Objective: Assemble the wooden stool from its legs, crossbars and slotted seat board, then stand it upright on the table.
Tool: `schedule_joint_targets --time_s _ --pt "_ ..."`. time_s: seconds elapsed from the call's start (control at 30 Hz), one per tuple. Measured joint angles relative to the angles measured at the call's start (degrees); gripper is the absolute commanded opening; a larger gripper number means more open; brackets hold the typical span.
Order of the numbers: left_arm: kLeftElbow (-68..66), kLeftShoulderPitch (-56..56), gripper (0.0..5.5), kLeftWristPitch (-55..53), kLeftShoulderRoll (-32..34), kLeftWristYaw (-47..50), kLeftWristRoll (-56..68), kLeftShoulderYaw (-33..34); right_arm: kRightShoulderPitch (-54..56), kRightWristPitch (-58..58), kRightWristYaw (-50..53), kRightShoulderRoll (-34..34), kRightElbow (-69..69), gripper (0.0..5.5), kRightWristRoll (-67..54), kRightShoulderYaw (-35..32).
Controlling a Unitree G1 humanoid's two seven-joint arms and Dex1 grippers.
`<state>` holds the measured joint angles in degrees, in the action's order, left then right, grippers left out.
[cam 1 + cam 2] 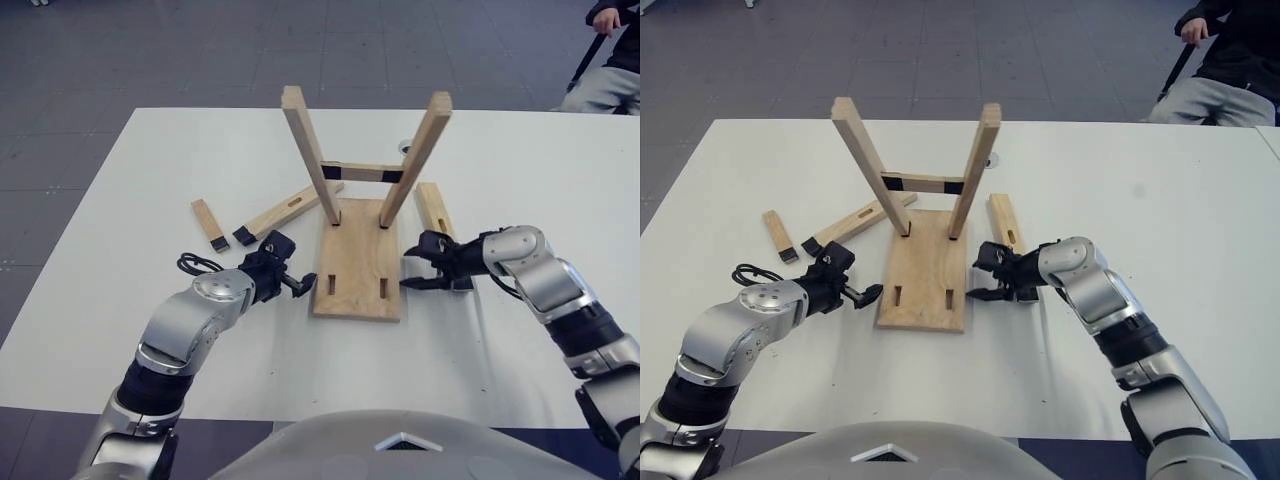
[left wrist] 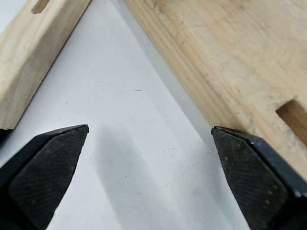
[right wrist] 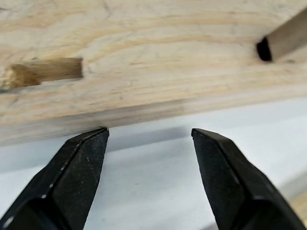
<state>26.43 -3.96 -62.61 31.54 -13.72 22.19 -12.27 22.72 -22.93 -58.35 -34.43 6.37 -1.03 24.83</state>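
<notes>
the counter (image 1: 520,170) is white and plain, and behind it, in the upper part of the frame, is a grey tiled floor (image 1: 150,50).

there is one seat board (image 1: 358,262), flat on the counter in the middle of the frame. two legs stand in its far slots: one (image 1: 310,155) leans to the upper left, the other (image 1: 415,160) to the upper right. one crossbar (image 1: 362,172) with black ends joins them. the two near slots (image 1: 332,285) of the board are empty.

three loose pieces lie on the counter. a long leg with a slot (image 1: 290,210) lies left of the board, one end near its far corner. a short bar with a black end (image 1: 208,222) lies further left, apart from the others. a third piece (image 1: 433,208) lies just right of the board, its near end hidden behind the right arm.

all the wood is pale, with visible grain on the board.

the left gripper (image 1: 297,285) is low at the left edge of the board, beside a near slot, with its fingers (image 2: 53,163) wide apart and holding nothing. the right gripper (image 1: 412,272) is at the right edge of the board, also spread and holding nothing; its fingers (image 3: 76,172) point at the side of the board.
</notes>
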Motion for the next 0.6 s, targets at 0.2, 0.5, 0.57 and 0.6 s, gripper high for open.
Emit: schedule_joint_targets --time_s 0.2,0.5,0.57,0.6 --pt "-1.8 -1.4 4.78 0.4 -0.4 -3.5 0.0 1.9 0.8 -1.1 1.1 0.8 0.9 3.18 0.8 -1.1" --pt "-5.9 -8.6 4.78 1.3 11.7 -3.4 -3.5 25.9 4.3 -10.2 -1.5 -3.8 -9.5 3.18 -6.9 -12.7" --pt "-5.5 -9.6 4.78 -1.2 6.3 4.2 -5.3 32.8 7.4 -13.0 3.8 -2.2 -10.6 3.18 -8.4 -18.1" --pt "-5.2 -9.9 4.78 -2.7 1.5 7.5 -5.5 35.7 9.2 -14.3 7.1 -0.7 -11.6 3.18 -9.1 -20.5"
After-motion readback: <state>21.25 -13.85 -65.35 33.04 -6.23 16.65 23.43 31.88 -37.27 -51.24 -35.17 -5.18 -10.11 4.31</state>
